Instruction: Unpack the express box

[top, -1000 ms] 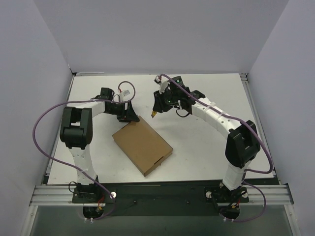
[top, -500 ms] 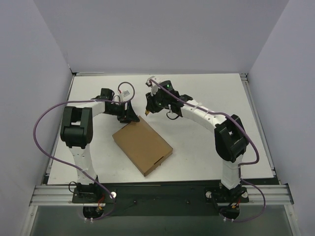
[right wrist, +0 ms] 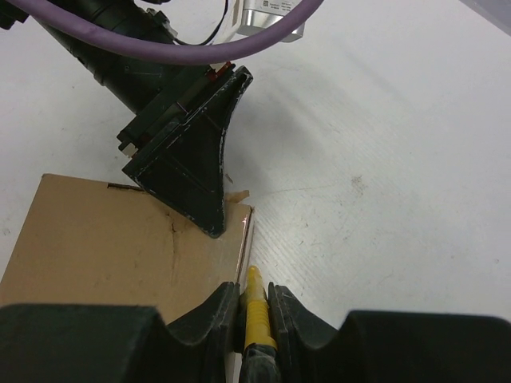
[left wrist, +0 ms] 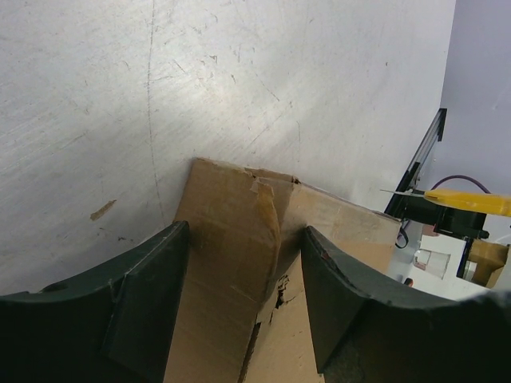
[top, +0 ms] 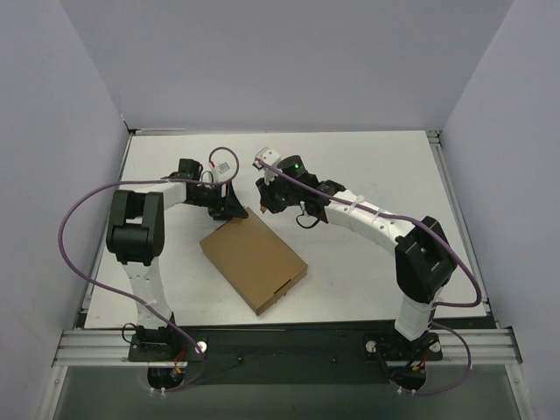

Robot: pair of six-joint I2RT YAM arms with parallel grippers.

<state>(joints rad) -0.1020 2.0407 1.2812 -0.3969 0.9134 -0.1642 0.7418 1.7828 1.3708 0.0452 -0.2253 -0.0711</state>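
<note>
The express box point(top: 254, 260), flat brown cardboard, lies closed on the white table left of centre. My left gripper point(top: 231, 206) is at its far corner. In the left wrist view its fingers point(left wrist: 144, 295) straddle the creased, torn corner of the box point(left wrist: 239, 231) and press on it. My right gripper point(top: 265, 203) is just right of that corner, shut on a yellow-handled tool point(right wrist: 255, 307). The tool's thin blade is in the air, clear of the box, close to the left gripper's finger point(right wrist: 196, 159). The tool also shows in the left wrist view point(left wrist: 467, 202).
White walls enclose the table on three sides. A metal rail point(top: 280, 341) runs along the near edge by the arm bases. Purple cables point(top: 79, 219) loop off both arms. A small cardboard scrap point(right wrist: 237, 195) lies on the table by the box corner.
My right gripper has moved left and down with the tool, a little closer to the box's far corner. The left gripper and the box have not moved.
</note>
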